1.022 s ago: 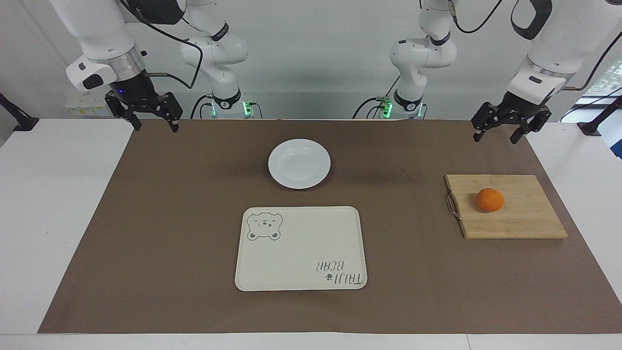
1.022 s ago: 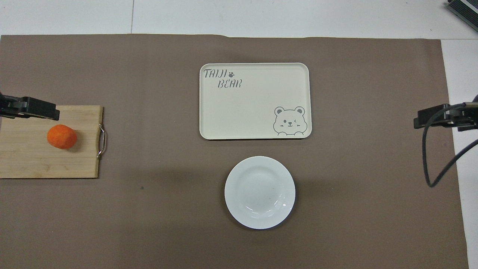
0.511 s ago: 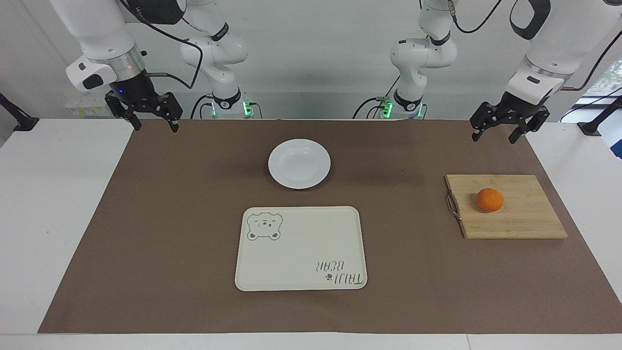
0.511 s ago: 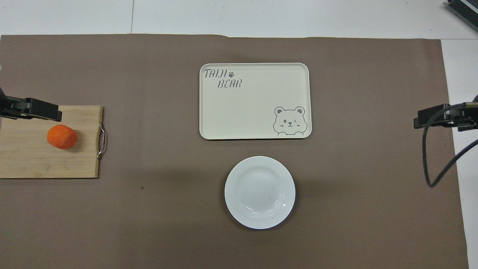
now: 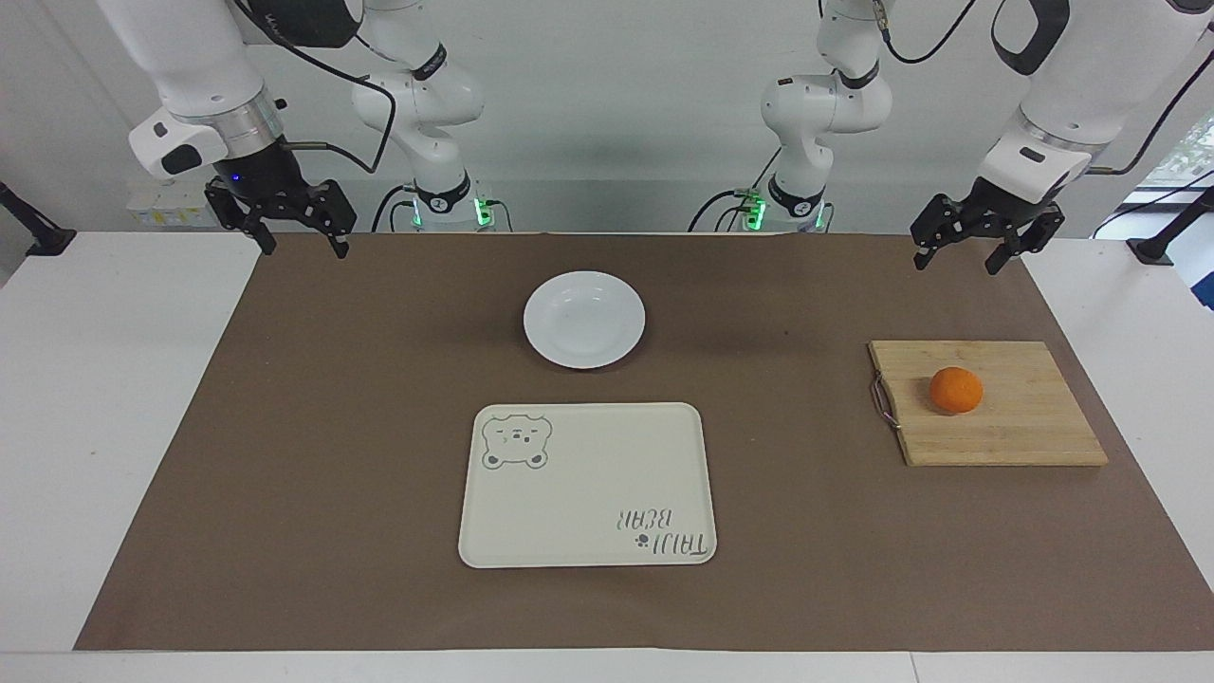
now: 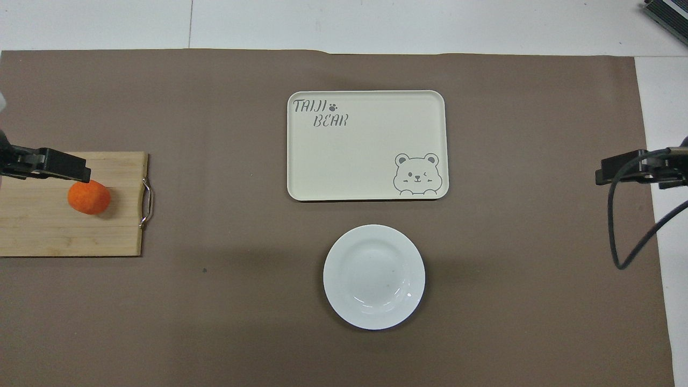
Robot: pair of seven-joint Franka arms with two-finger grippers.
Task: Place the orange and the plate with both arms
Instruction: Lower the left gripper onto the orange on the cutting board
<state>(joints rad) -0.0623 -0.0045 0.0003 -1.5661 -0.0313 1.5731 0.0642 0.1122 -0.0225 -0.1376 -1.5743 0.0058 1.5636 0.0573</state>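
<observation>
Orange [image 5: 955, 390] sits on the cutting board [image 5: 1005, 432] at right of the facing frame, plate [image 5: 584, 319] upper centre; left gripper [image 5: 952, 260] and right gripper [image 5: 302, 248] hang raised, fingers apart.

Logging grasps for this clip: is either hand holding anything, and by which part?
Nothing is held. Left hand and right hand are open and empty; the orange lies on the board.

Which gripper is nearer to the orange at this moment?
Left. The left gripper hangs in the air near the cutting board that carries the orange, fingers open. The right gripper waits at the right arm's end of the table, with the plate between it and the orange.
</observation>
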